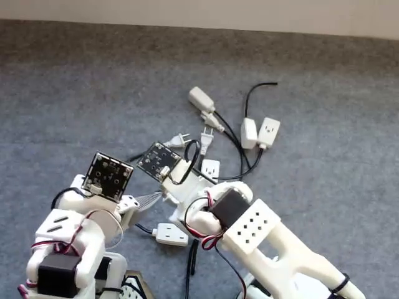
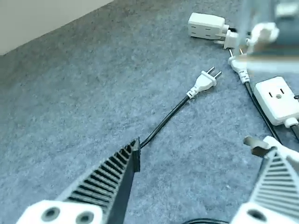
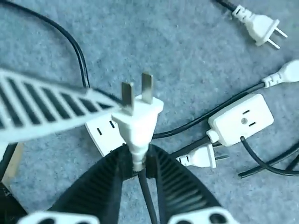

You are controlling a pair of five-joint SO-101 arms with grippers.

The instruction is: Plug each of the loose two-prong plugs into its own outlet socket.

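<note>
Clamped in the right gripper (image 3: 138, 161): a white two-prong plug (image 3: 138, 116), pinched at its cord end between the black ribbed fingers (image 3: 180, 186). Prongs pointing away from the wrist, black cord (image 3: 147, 196) trailing back between the fingers. Held above the grey carpet (image 3: 187, 51), in no socket. Directly behind the plug and partly hidden by it, a white outlet socket (image 3: 103, 133) lying flat, slots up. Crossing in beside the prongs, close to the plug, one pale ribbed finger (image 3: 42, 109) of the left gripper.

Left gripper (image 2: 194, 149) spread wide, grasping nothing, high over the carpet. Beyond its fingertips, a loose plug (image 2: 205, 81) lying flat, prongs pointing away, its dark cable (image 2: 163, 123) running back toward the black finger. Near that, a square outlet block (image 2: 278, 100) lying face up. Farther off, a long socket block (image 2: 205, 24) with another plug (image 2: 230, 41) at its end; seated or merely touching, cannot tell.

From the high view: both arms low at the near edge, grippers close together over the tangle of cords. Well apart from them, on the far side, a white adapter block (image 1: 249, 132) and a face-up outlet (image 1: 269, 129) touching side by side. Between the arms' bases, one more socket (image 1: 171, 234) on the carpet.
</note>
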